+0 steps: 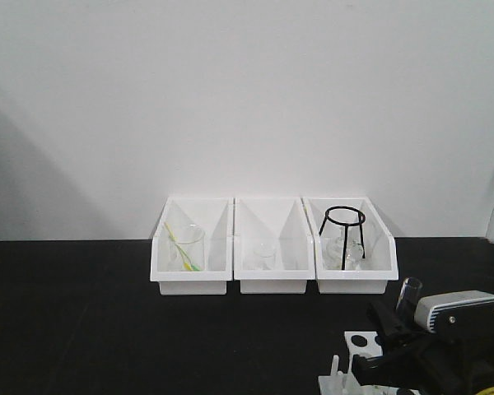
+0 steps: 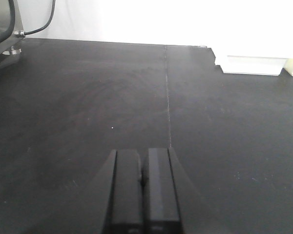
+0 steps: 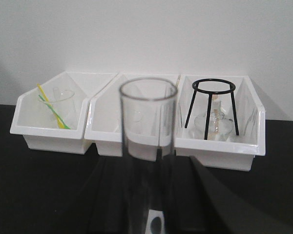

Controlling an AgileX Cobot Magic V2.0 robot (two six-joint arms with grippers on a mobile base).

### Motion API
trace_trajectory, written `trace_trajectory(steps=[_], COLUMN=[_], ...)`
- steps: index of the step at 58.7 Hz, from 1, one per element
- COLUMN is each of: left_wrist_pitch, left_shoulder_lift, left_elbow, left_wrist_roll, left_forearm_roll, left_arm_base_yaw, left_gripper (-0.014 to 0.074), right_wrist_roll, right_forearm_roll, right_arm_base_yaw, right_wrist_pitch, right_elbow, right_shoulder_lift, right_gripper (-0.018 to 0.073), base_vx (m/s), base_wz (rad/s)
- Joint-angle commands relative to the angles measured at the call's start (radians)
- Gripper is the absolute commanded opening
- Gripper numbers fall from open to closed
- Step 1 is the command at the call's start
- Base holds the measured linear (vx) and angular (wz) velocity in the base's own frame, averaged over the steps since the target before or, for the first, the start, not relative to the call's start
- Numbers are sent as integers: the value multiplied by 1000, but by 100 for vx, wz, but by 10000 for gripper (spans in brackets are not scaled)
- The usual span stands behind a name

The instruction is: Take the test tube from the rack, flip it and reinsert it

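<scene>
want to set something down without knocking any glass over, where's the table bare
The widest bare stretch of table lies left of the three bins and runs forward in front of them; the shut left hand sits over bare tabletop too. The near right corner is crowded: the rack and the right hand gripping the glass tube.

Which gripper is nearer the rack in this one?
Right. The right gripper holds the test tube just above the rack; the left gripper sits shut over the black table, with no rack in its view.
</scene>
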Motion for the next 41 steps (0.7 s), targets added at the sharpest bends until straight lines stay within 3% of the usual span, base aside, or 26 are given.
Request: trace_trajectory(steps=[1,7,18,29,41], left_wrist_pitch=[-87,-87,-87,-87,-87], left_shoulder_lift=[-11,-11,-11,-11,-11], left_elbow=[0,0,0,0,0], left_wrist_roll=[0,0,0,0,0], left_forearm_roll=[-4,-4,-4,-4,-4], left_arm_base_yaw=[-7,-7,-7,-7,-7], left_gripper=[-6,-6,-6,-6,-6], right_wrist_roll=[22,71,71,73,94], right_forearm_roll=[-19,-22,-24,-92,-122], right_arm_base_yaw=[2,2,2,2,2], right_wrist_pitch=[-115,-122,-142,-143,-125], right_elbow=[-25,-15,29,44,44], right_shoulder_lift=[11,28,71,114,120], right_gripper=[-8,-8,-8,4,109], base_vx=[0,0,0,0,0], base_wz=[0,0,0,0,0])
